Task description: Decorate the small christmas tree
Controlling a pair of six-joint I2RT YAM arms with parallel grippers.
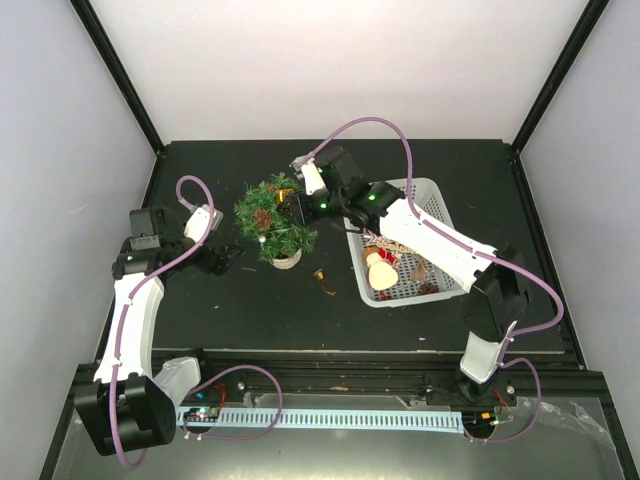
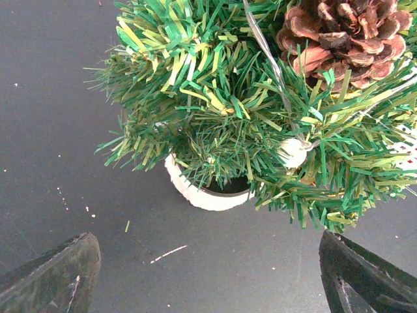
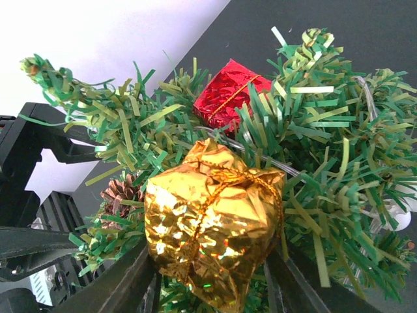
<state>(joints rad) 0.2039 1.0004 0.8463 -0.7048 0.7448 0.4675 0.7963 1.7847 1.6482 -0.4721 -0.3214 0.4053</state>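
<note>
Just beside right tool (image 1: pixel 292 205), small christmas tree (image 1: pixel 272 225)

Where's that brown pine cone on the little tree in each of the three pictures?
Top external: pine cone left of picture centre.
Left wrist: pine cone at the top right corner.
Right wrist: pine cone lower left, beside the gold gift.
Shared landmark: the small christmas tree it sits in.
</note>
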